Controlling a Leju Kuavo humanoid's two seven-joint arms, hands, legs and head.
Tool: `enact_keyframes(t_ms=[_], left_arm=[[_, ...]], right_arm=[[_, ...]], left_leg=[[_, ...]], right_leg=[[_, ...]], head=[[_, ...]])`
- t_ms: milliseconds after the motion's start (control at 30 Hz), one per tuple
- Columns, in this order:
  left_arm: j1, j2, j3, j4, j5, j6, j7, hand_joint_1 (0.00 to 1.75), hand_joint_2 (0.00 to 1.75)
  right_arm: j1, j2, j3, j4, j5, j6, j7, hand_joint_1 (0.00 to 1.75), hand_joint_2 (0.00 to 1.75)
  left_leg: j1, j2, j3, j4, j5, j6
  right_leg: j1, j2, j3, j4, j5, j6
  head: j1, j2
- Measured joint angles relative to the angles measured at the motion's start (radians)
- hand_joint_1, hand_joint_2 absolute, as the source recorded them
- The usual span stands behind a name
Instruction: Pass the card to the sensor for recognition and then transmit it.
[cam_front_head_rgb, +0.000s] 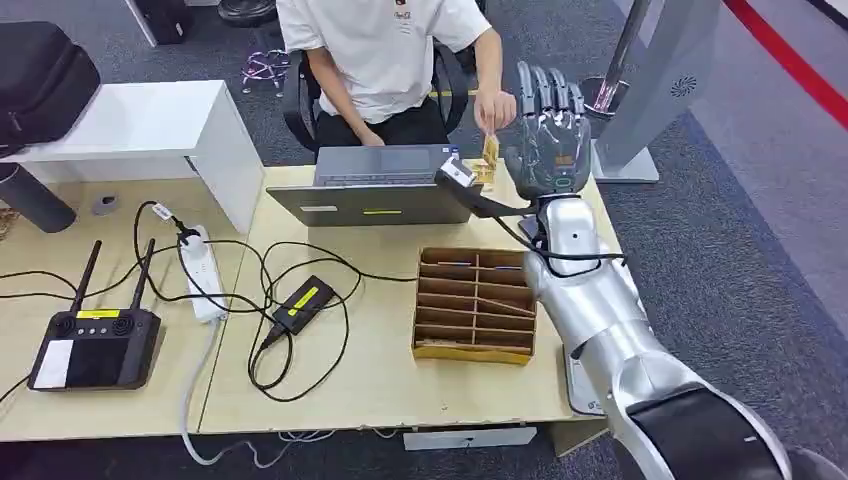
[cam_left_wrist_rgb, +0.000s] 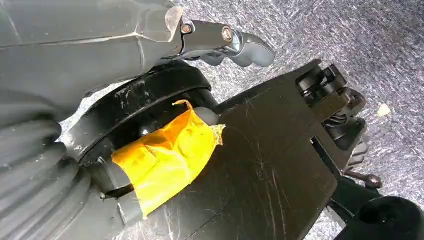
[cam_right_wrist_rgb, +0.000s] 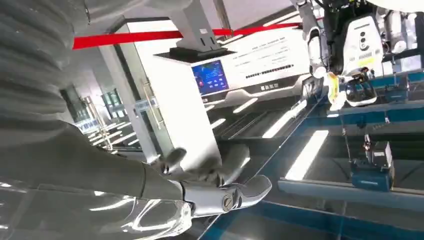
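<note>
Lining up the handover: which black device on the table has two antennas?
The black box at the table's near-left corner, with two upright antennas. The smaller yellow-labelled adapter mid-table has only cables.

This looks like an office or robotics test area. A pale wooden desk stands on grey carpet, with a person in a white T-shirt seated at 12 o'clock behind an open laptop. At 9 o'clock lie a power strip with tangled black cables and a black remote controller with two antennas. A wooden slotted card box sits near the middle. The right wrist view shows ceiling strip lights and a kiosk with a blue screen.
</note>
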Motion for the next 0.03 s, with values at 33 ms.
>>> enact_keyframes(t_ms=[33], left_arm=[[0.0, 0.0, 0.0, 0.0, 0.003, 0.0, 0.0, 0.0, 1.75]], right_arm=[[0.0, -0.004, 0.0, 0.0, 0.0, 0.0, 0.0, 0.0, 1.75]], left_leg=[[0.0, 0.0, 0.0, 0.0, 0.0, 0.0]], right_leg=[[0.0, 0.0, 0.0, 0.0, 0.0, 0.0]], head=[[0.0, 0.0]])
